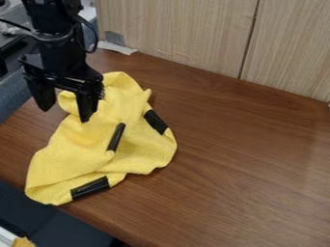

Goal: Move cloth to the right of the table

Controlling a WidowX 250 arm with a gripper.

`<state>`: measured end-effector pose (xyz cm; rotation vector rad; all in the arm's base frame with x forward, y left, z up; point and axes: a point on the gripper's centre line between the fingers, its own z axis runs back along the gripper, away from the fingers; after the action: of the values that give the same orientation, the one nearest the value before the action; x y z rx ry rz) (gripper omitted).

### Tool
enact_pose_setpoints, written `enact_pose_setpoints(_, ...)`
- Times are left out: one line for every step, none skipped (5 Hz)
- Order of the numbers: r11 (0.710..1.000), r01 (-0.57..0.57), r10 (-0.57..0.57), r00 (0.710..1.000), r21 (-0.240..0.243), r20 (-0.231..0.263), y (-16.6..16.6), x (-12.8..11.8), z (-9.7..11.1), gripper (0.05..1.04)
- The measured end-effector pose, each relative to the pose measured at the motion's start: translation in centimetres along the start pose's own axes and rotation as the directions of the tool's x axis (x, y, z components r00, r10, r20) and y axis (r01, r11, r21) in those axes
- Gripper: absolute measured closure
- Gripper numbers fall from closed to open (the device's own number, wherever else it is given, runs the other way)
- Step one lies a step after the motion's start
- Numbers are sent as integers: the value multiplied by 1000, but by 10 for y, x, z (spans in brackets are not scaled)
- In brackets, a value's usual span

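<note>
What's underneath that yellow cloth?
The brown table: its wood shows around most of the cloth. Whatever the cloth covers is hidden, so I cannot tell whether anything else lies beneath it.

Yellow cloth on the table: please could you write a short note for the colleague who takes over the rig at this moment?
Gripper: open, fingers spread wide, over the far left part of the cloth; no grip on it.
Cloth: rumpled, on the left part of the table as the camera sees it, its near corner at the table's front edge. Three black strips show on it.
Done: nothing of the move; the cloth lies on the left.
Left: grasp the cloth, carry it to the right, release it.
</note>
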<state>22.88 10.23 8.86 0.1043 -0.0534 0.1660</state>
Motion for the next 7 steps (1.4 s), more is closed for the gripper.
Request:
enact_pose_setpoints(1000,-4,4,1000,-5,-22,-1,-2,-6,85)
enact_pose_setpoints(1000,4,-4,999,-5,-50,-7,9,-25,85)
enact_pose_setpoints(1000,18,-17,998,11,-63,-9,19,-44,85)
enact_pose_setpoints(999,36,-36,998,6,-47,-16,27,-62,85)
enact_pose_setpoints(999,39,-39,999,-10,-15,-22,32,-77,85)
enact_pose_setpoints(997,60,-61,998,-42,-28,-27,38,-89,84)
enact_pose_setpoints(996,72,-73,997,-56,-9,-36,56,-91,84)
